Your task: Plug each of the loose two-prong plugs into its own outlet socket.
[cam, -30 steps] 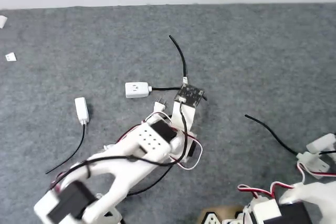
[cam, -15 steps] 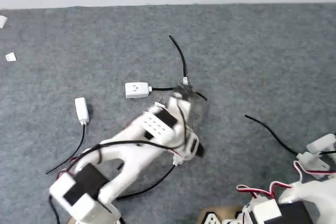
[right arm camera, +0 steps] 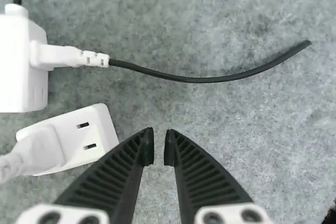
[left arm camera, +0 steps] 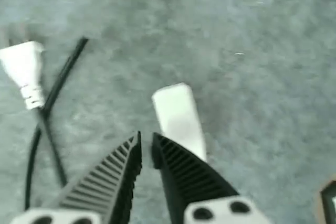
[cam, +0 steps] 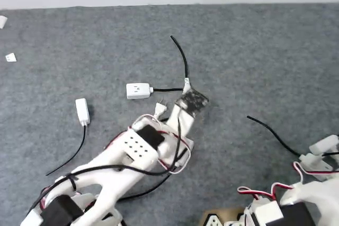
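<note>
High camera overlooks the table [cam: 265,51]; both wrist cameras face it closely.

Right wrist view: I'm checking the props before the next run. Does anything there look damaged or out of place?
One oddity: the black cord leaving the plug at the white outlet block ends in a free tip on the grey mat, connected to nothing. Otherwise nothing looks spilled or broken.

white plug [left arm camera: 23,69], black cord [right arm camera: 210,80], white outlet socket [cam: 139,90], speckled grey mat [cam: 265,51]
</note>
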Tool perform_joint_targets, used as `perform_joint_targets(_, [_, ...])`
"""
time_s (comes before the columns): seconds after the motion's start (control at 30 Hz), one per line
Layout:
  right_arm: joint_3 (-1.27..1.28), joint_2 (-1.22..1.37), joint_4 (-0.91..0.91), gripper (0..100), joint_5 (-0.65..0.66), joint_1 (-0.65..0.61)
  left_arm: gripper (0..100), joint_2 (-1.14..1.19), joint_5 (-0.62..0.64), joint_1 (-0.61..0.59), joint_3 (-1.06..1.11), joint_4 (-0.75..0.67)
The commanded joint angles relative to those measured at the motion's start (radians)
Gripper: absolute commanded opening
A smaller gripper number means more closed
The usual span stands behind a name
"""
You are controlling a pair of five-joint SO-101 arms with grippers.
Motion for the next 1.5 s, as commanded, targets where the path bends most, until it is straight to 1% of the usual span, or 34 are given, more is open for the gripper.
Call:
perform_joint_targets(0.0, [-0.005,-0.005,0.001,4.5,0.009,-0.01,1,-0.046,-0.017,0.064,-0.012,-0.035])
perform_joint_targets(0.17, [-0.003,-0.005,0.001,4.5,0.008,-0.01,1,-0.04,-0.021,0.123,-0.01,-0.101])
perform_joint_targets(0.3, [-0.003,-0.005,0.001,4.5,0.009,-0.024,1,-0.035,-0.017,0.123,0.013,-0.13])
perform_joint_targets(0.37, [-0.003,-0.005,0.001,4.5,0.009,-0.024,1,-0.012,-0.017,0.118,0.035,-0.132])
perform_joint_targets(0.5, [-0.005,-0.005,-0.001,4.5,0.011,-0.022,1,0.066,-0.023,0.069,0.062,-0.127])
perform_joint_targets(0.67, [-0.005,-0.007,-0.001,4.5,0.011,-0.024,1,0.118,-0.023,0.034,0.022,-0.126])
perform_joint_targets(0.8, [-0.005,-0.007,-0.001,4.5,0.011,-0.019,1,0.123,-0.023,0.026,0.019,-0.083])
perform_joint_targets(0.9, [-0.006,-0.015,-0.001,4.5,0.012,-0.018,1,0.124,-0.025,-0.008,0.022,-0.069])
perform_joint_targets(1.07, [-0.008,-0.015,-0.001,4.5,0.012,-0.018,1,0.135,-0.025,-0.077,0.016,-0.064])
perform_joint_targets(1.23, [-0.008,-0.015,0.001,4.5,0.012,-0.016,1,0.127,-0.026,-0.118,0.013,-0.069])
perform_joint_targets(1.3, [-0.008,-0.015,0.001,4.5,0.012,-0.016,1,0.118,-0.025,-0.129,-0.022,-0.058])
perform_joint_targets(1.4, [-0.008,-0.005,-0.001,4.5,0.012,-0.022,1,0.051,-0.025,-0.109,-0.074,0.014])
perform_joint_targets(1.47, [-0.005,-0.005,-0.001,4.5,0.012,-0.024,1,-0.037,-0.025,-0.048,-0.076,0.051])
